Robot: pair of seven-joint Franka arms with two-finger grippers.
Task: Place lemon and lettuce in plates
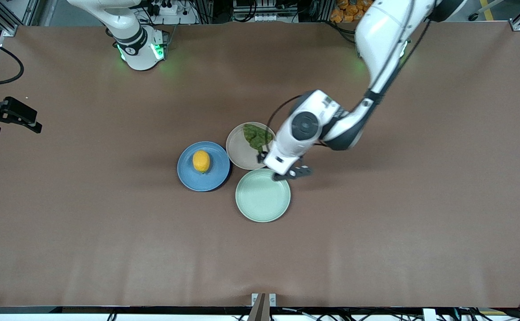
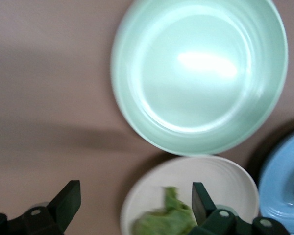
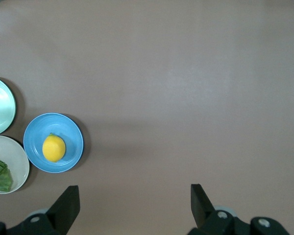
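Note:
The lemon (image 1: 201, 161) lies in the blue plate (image 1: 215, 176). The lettuce (image 1: 256, 136) lies in the beige plate (image 1: 241, 151), which touches the blue one. My left gripper (image 1: 281, 168) is open and empty, low over the beige plate's rim where it meets the mint-green plate. In the left wrist view the gripper (image 2: 135, 186) straddles the beige plate (image 2: 225, 181), with the lettuce (image 2: 166, 220) between its fingers. My right gripper (image 3: 132, 191) is open and empty and waits high over bare table toward the right arm's end. Its view shows the lemon (image 3: 54, 148), the blue plate (image 3: 71, 129) and the lettuce (image 3: 0, 174).
A pale mint-green plate (image 1: 262, 196) stands empty, nearer to the front camera than the other two and touching the beige one; it also shows in the left wrist view (image 2: 201, 73). The brown table (image 1: 398, 223) spreads wide all round the plates.

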